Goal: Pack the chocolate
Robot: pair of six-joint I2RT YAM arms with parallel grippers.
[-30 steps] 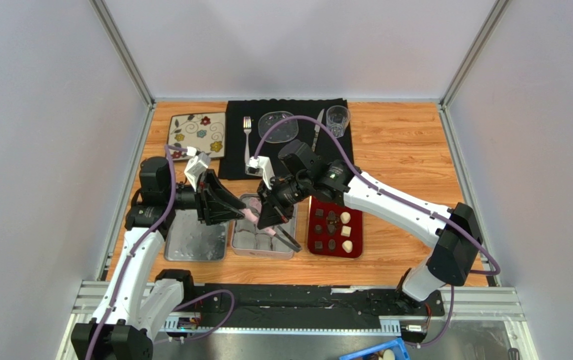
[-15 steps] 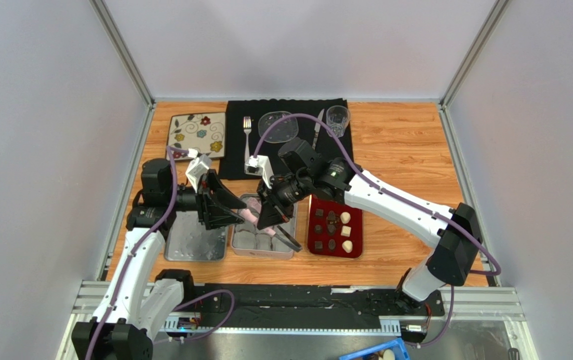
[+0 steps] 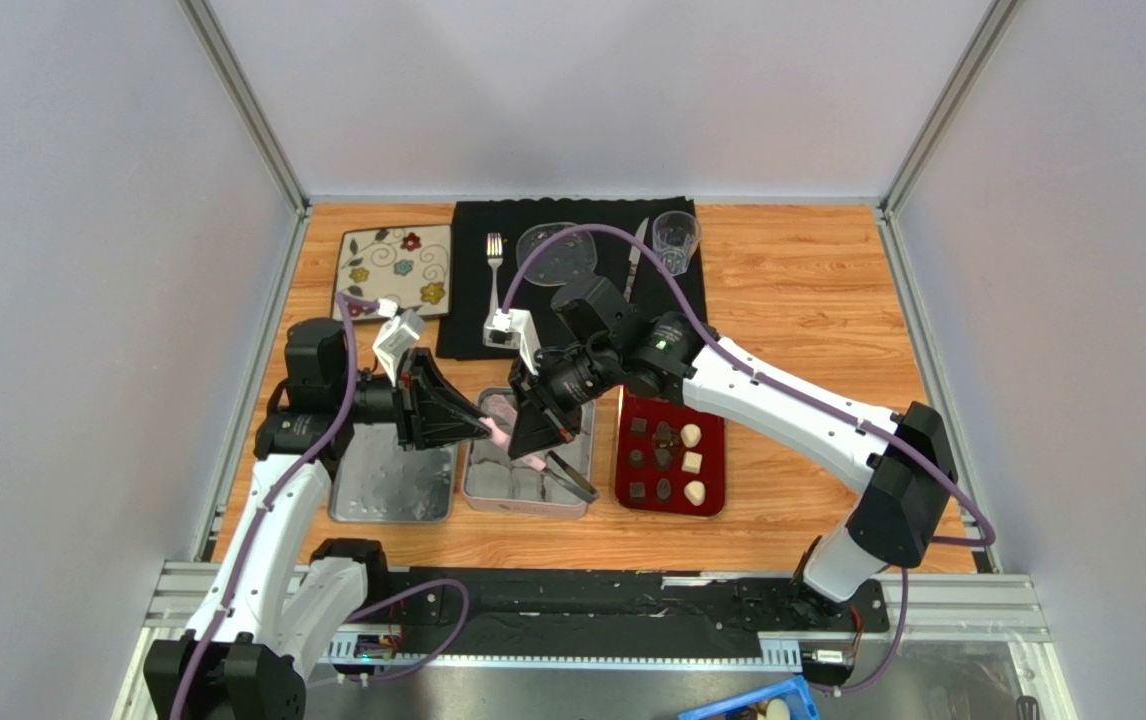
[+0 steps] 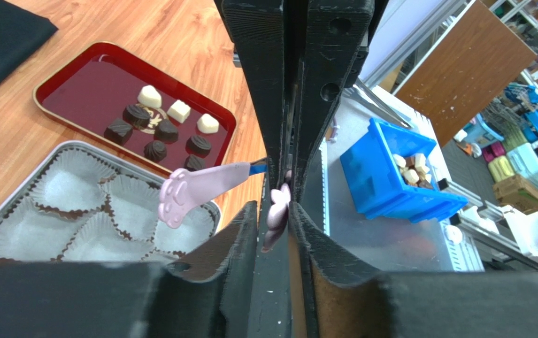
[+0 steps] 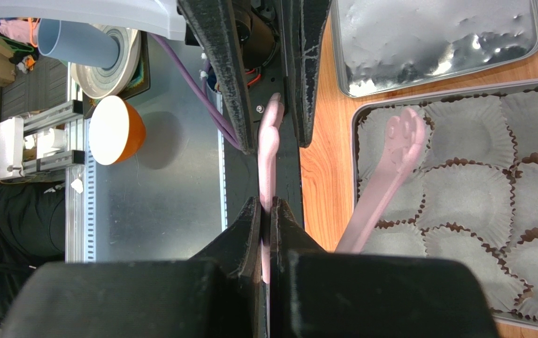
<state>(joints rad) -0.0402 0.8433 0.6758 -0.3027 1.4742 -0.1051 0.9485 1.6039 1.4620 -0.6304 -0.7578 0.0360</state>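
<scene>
Around one paw tip of the pink tongs [image 4: 194, 189] the left gripper [image 4: 273, 211] had narrowed (we could not confirm a clamp), the right gripper [image 5: 266, 208] pinched that arm, and the chocolate [image 4: 167, 131] lay unpacked on the tray [image 4: 81, 88] beyond.

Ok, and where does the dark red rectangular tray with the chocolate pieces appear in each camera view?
Top external: the dark red rectangular tray is right of centre, below the right arm.
Left wrist: it is at the upper left.
Right wrist: it is not in this view.
Shared landmark: the silver metal tin holding white paper cups shows in all three views; the tray lies beside it.
</scene>
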